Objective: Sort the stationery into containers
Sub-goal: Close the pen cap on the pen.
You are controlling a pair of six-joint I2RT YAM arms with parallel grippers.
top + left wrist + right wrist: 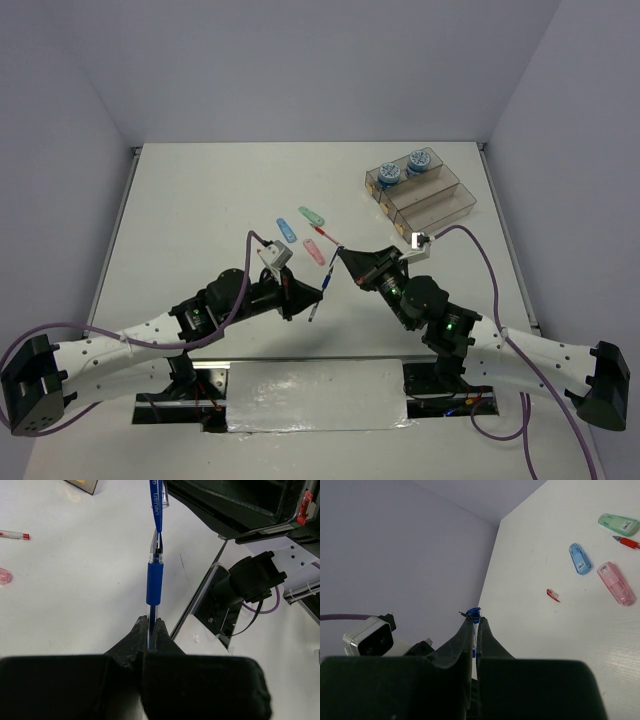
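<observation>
My left gripper [310,296] [148,623] is shut on the barrel of a blue pen [322,290] [154,582], held above the table. My right gripper [343,257] [476,622] is shut on the pen's blue cap [158,502] [475,613]. The silver tip sits at the cap's mouth. The three joined bins [435,205] stand at the far right. Two tape rolls [390,176] [417,161] are in the farthest bin. Blue [286,230] [579,558], green [313,215] [618,524] and pink [314,252] [616,583] flat pieces and a red pen [323,234] [630,542] lie mid-table.
A tiny red bit [552,595] lies on the table near the flat pieces. A red-tipped pen [14,535] and the pink piece's edge [4,575] show at the left of the left wrist view. The arm bases stand at the near edge.
</observation>
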